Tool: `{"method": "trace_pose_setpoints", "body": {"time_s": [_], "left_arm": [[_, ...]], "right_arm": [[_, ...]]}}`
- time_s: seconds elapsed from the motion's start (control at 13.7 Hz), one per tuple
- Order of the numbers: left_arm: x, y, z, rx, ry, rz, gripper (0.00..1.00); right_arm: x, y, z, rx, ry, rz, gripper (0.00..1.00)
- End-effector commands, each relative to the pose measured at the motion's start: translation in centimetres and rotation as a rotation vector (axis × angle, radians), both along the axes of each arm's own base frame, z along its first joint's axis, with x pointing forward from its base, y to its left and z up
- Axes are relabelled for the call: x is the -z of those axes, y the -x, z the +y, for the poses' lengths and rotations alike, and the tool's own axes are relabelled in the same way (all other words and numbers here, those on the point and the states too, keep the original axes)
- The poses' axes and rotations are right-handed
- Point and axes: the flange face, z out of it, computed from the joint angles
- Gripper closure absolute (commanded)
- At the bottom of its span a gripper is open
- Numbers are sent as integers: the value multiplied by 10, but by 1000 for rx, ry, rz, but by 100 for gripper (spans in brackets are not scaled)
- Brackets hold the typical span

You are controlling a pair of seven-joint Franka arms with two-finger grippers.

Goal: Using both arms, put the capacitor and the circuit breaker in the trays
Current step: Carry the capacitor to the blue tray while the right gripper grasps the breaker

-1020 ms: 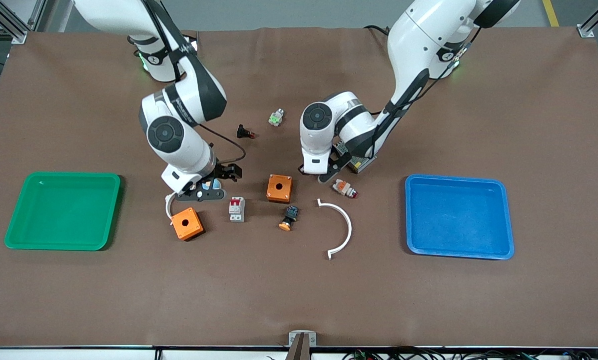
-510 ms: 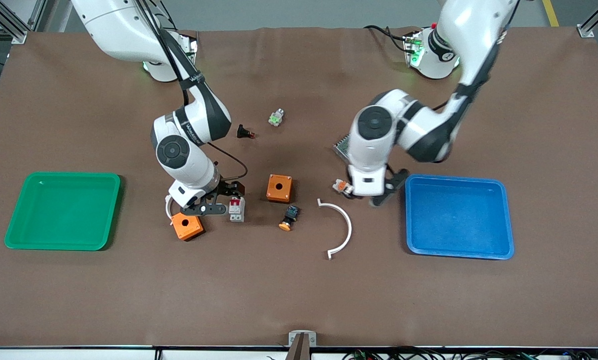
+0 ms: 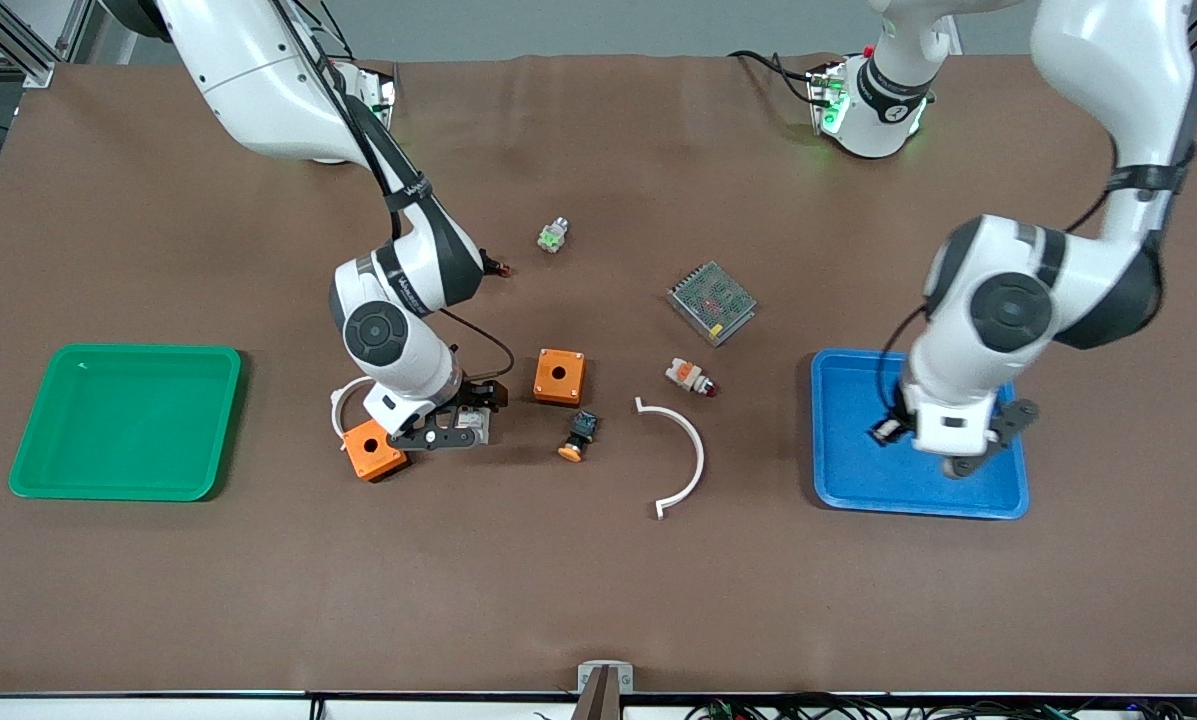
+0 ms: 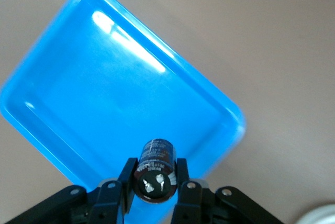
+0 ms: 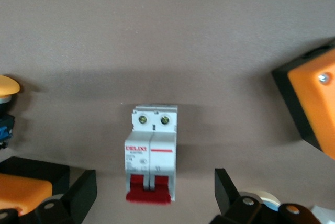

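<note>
The left gripper is clamping the capacitor over the blue tray; releasing it looks next. The right gripper, jaws wide and empty, is straddling the circuit breaker on the table beside an orange box, probably about to close.

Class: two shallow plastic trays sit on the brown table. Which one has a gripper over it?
The blue tray, at the left arm's end: the left gripper holds the black capacitor over it. The green tray has none.
</note>
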Motion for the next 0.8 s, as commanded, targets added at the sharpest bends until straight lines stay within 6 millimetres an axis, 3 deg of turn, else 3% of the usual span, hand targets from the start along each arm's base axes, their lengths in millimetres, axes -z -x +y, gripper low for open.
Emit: {"method": "trace_pose_setpoints", "body": {"time_s": [0.0,0.15,0.36,0.58,0.66,0.73], "left_arm": [[16,-3,72,48,1,49,100],[33,-6,106,43,14,74,100],[68,-7,149,23,51,92,100],[99,-9,161,4,87,87,99],[110,-10,159,-17,124,89,99],[115,-11,157,-33,153,80,98]], "right_arm": [[2,-8,14,11,-18,-6,38],[2,-10,11,10,-17,-5,66],[2,-11,8,4,-15,-7,96],[-7,-13,4,4,-13,-5,99],[-26,-14,-2,8,-7,7,99],[-56,-16,-9,13,-4,19,99]]}}
